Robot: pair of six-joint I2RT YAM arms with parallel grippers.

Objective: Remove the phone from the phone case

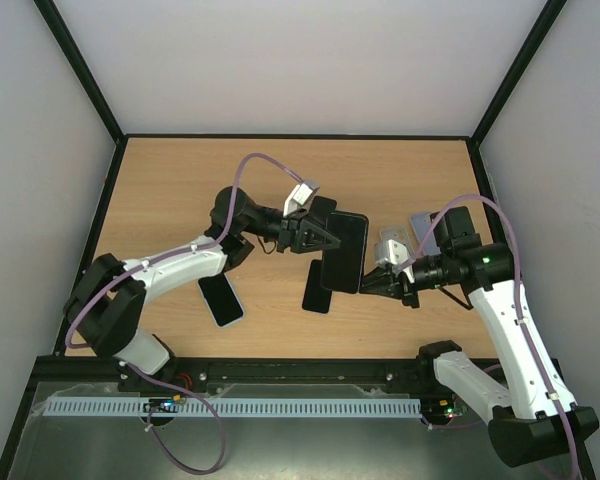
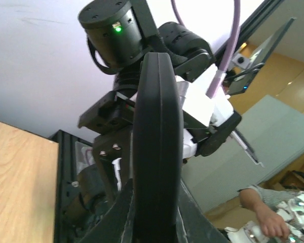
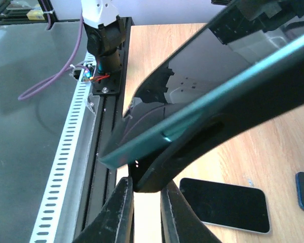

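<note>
From above, we see the phone case point(image 1: 342, 252), long axis front-to-back, aloft between both arms; at the left wrist, left fingers point(image 2: 122, 223) clamp its rim edge-on; at the right wrist, right fingers point(image 3: 120, 212) pinch its corner, phone point(image 3: 192, 109) just above.

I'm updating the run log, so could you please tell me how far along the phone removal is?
Done: the phone, inside its black case, is held above the table. In hand: the left gripper and right gripper both clamp the case; the right wrist view shows the case gaping from the phone's teal edge at one corner. Left: pulling the phone fully free.
</note>
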